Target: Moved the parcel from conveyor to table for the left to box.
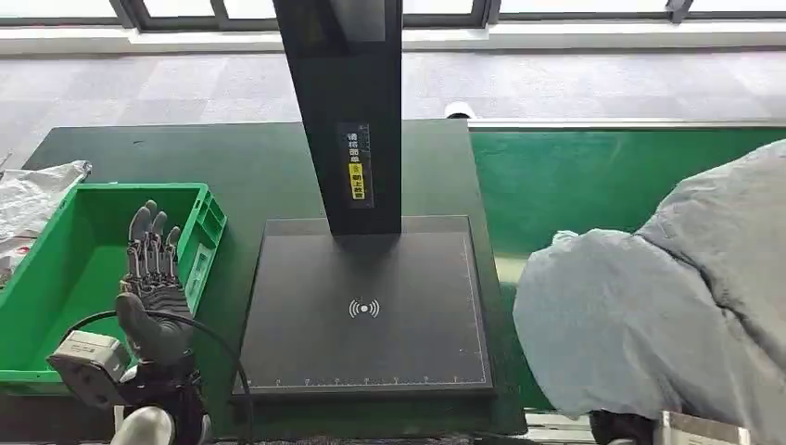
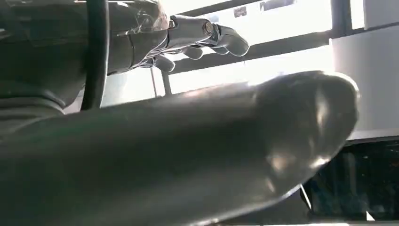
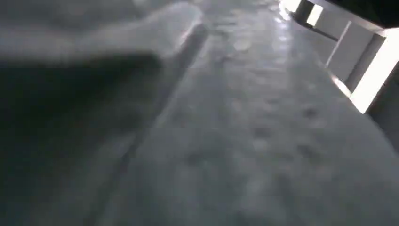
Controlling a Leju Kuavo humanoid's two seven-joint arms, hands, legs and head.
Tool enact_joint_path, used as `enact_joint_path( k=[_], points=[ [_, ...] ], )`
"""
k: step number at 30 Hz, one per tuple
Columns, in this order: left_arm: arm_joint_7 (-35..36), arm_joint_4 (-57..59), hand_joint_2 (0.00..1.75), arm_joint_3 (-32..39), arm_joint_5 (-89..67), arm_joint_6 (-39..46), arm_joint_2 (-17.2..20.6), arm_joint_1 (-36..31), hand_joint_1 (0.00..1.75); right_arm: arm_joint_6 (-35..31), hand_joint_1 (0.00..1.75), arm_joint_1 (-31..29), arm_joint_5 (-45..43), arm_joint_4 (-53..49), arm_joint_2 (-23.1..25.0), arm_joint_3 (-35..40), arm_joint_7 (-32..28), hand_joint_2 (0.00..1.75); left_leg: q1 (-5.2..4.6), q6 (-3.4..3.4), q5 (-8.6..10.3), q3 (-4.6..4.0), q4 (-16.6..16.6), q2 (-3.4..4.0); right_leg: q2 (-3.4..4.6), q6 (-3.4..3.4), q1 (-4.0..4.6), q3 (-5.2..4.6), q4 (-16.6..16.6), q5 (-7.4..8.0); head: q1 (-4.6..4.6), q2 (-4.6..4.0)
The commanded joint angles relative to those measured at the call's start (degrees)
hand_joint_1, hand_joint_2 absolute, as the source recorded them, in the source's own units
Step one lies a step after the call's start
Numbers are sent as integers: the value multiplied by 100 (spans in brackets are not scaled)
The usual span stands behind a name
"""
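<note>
A: Where is the parcel (image 1: 649,315) found?

B: At the lower right of the frame, a grey bag raised over the green conveyor (image 1: 575,176); the right hand is hidden, so its fingers cannot be told.

A: And what is left?

B: The left hand (image 1: 153,278) is held empty, fingers spread, over the green box (image 1: 209,218). The desk (image 1: 232,167) is not yet reached; boxing remains.

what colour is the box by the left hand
Green box, clearest in the head view.

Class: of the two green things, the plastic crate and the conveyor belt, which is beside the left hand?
The green plastic crate; the left hand hovers at its rim.
</note>
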Motion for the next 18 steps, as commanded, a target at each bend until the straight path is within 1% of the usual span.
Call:
enact_joint_path(
  k=[1, 7, 9, 12, 14, 15, 17, 18],
  points=[
    [45, 63, 0, -43, -3, 9, 157, -29, 0, 13, 175, 83, -98, -445, 329, -282, -27, 175, -5, 7, 8, -2, -2, 1, -1, 5, -4, -4, -5, 12, 0, 2],
    [55, 59, 0, -39, -17, 11, 160, -15, 0, 13, 175, 119, -14, -433, 372, -328, -39, 175, -4, 7, 11, 2, -1, 0, 0, 4, -5, 0, -5, 14, 0, 2],
    [63, 64, 0, -56, -27, -6, 185, -11, 0, 95, 175, 72, 21, -279, 408, -373, 135, 175, -4, 8, 13, 2, -4, 0, -1, 4, -6, 1, -7, 15, 0, 2],
    [82, 111, 0, -98, -20, -57, 207, -58, 0, 308, 175, -96, -49, 131, 397, -457, 372, 175, -1, 7, 11, 8, -3, 6, 7, 4, -3, 6, -10, 16, 0, 0],
    [90, 147, 0, -143, -9, -84, 213, -111, 0, 577, 175, -288, 25, 615, 375, -527, 701, 175, -1, 6, 10, 7, -1, 6, 6, 4, -3, 6, -7, 15, 0, 2],
    [95, 163, 0, -169, -1, -85, 229, -138, 0, 777, 175, -376, -89, 838, 380, -549, 835, 175, -3, 10, 18, 10, -12, 11, 11, 7, -5, 8, -18, 24, 0, 0],
    [89, 188, 0, -202, 0, -49, 267, -188, 0, 1104, 175, -535, -427, 1313, 399, -584, 926, 175, -3, 10, 20, 11, -14, 17, 17, 7, -4, 8, -21, 29, 0, 0],
    [88, 201, 0, -208, 0, -31, 278, -222, 0, 1128, 175, -587, -458, 1467, 412, -579, 902, 175, -4, 11, 23, 11, -17, 21, 20, 7, -5, 5, -22, 32, 0, 0]
  ],
)
